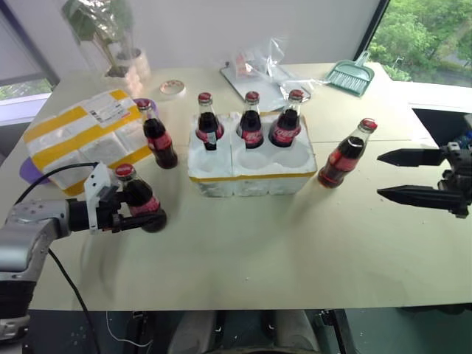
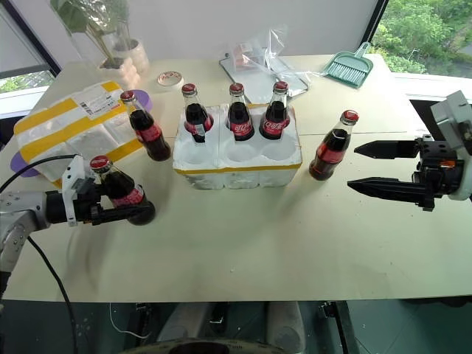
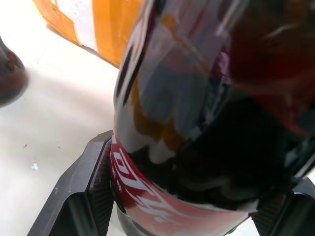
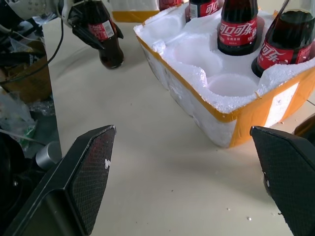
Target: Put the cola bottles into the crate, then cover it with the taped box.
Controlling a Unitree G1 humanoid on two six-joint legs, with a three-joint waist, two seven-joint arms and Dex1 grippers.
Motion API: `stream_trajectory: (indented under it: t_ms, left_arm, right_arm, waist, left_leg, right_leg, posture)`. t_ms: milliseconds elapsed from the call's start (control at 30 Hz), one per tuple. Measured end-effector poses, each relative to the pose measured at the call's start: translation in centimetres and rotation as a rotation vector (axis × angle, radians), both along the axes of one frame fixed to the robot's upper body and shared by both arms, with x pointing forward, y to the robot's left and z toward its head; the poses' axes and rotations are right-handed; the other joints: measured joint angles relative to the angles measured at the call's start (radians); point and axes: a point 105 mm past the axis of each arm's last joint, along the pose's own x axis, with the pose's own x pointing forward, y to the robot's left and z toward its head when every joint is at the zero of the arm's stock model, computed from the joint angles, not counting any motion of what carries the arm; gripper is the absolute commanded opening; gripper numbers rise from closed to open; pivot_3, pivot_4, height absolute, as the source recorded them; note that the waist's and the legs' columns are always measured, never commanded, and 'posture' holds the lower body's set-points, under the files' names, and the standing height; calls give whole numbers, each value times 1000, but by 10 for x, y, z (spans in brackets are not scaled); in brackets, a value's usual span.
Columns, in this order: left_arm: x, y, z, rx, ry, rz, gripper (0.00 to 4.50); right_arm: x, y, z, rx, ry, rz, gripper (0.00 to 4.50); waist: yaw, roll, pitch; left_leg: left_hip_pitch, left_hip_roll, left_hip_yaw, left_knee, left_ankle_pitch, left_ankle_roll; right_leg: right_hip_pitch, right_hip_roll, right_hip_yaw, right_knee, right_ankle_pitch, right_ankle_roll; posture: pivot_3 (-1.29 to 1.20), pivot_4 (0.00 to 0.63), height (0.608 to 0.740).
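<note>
Left pincer [image 2: 127, 206] grasps a cola bottle [image 2: 118, 190] near the tabletop's [image 2: 243, 243] left edge.
Right pincer [image 2: 369, 168] released beside another bottle [image 2: 332, 147]; three stand in the crate [image 2: 236, 166].

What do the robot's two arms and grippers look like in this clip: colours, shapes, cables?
The left arm is silver-grey metal with a white block at the wrist and a loose black cable alongside. The left gripper and right gripper each have two long black tapering fingers; their pads are finely ribbed. The right wrist carries a white housing over black parts.
</note>
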Motion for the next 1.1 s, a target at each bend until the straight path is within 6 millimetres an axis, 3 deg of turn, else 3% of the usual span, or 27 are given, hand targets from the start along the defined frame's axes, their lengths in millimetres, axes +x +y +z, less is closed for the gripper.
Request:
stream_trajectory:
  t_ms: [133, 233, 400, 533, 667, 800, 933, 1100]
  left_arm:
    - [1, -5, 17, -33, 34, -39, 2871]
    - [6, -20, 52, -67, -13, -117, 2871]
    - [19, -57, 115, -131, -149, -260, 2871]
    - [32, -92, 134, -219, -140, -372, 2871]
    - [50, -123, 143, -260, -133, -426, 2871]
    - [81, -161, 147, -272, -173, -409, 2871]
    - [98, -181, 130, -254, -145, -392, 2871]
    - [101, -191, 105, -155, -148, -439, 2871]
  right_arm:
    - [2, 2, -3, 17, -4, -7, 4500]
    - [2, 4, -5, 24, -9, -8, 4500]
    - [3, 5, -12, 39, -6, -14, 4500]
    - [2, 6, -20, 55, 0, -23, 4500]
    - [1, 2, -24, 62, 1, -59, 4500]
    - [-2, 2, -29, 79, -10, -88, 4500]
    - [-6, -2, -31, 90, -18, -130, 4500]
    - [-9, -3, -31, 90, -29, -163, 4500]
  waist:
    - [2, -3, 2]
    - [7, -6, 4]
    - [6, -6, 4]
    - [2, -8, 5]
    - [1, -9, 5]
    - [7, -9, 5]
    - [-2, -9, 5]
    - [1, -9, 5]
  left_leg:
    - [-1, 0, 0, 1, 0, 0]
    - [-3, 0, -2, 4, 0, 0]
    - [-4, -2, -2, 9, -1, 2]
    - [-5, -2, -2, 12, -1, 3]
    - [-5, -3, -1, 13, -1, 4]
    - [-6, -3, -1, 14, -2, 4]
    - [-8, -3, -1, 14, -2, 5]
    - [-10, -3, -1, 14, -2, 4]
  right_leg:
    - [0, 0, 0, 0, 0, 0]
    - [0, 1, -2, 0, 0, 0]
    - [1, 1, -3, 2, 2, 3]
    - [1, 3, -4, 3, 3, 5]
    - [1, 2, -3, 4, 3, 5]
    - [1, 1, -4, 3, 3, 6]
    - [-1, 2, -3, 3, 3, 6]
    - [-3, 2, -3, 4, 4, 6]
  posture:
    - [0, 150, 738]
    - [0, 150, 738]
    - [0, 150, 738]
    - [0, 150, 738]
    - [0, 150, 738]
    - [0, 150, 738]
    - [0, 150, 738]
    - [0, 150, 738]
